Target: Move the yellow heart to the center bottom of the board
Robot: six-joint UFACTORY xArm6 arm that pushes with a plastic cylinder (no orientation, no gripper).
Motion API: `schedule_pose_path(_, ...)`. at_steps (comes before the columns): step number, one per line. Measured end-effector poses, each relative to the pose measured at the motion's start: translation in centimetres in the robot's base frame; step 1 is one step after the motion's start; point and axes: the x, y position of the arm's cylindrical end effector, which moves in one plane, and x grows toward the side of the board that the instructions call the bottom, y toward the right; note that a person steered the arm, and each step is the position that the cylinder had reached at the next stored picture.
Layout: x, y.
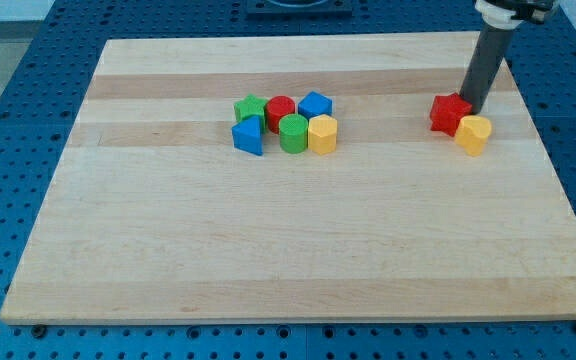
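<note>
The yellow heart (474, 134) lies at the board's right, in its upper half. A red star-like block (449, 113) touches it on its upper left. My tip (471, 109) stands just above the yellow heart, at the red block's right side, close to both. The dark rod rises from there to the view's top right.
A tight cluster sits at the board's upper middle: a green star (251, 108), a red cylinder (280, 111), a blue block (315, 103), a blue triangle (249, 136), a green cylinder (293, 133) and a yellow hexagon (323, 134). The wooden board (288, 260) lies on a blue perforated table.
</note>
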Motion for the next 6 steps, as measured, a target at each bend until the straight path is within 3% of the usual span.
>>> schedule_pose_path(2, 2.0, 4.7)
schedule_pose_path(3, 4.7, 2.3)
schedule_pose_path(6, 4.8, -3.3)
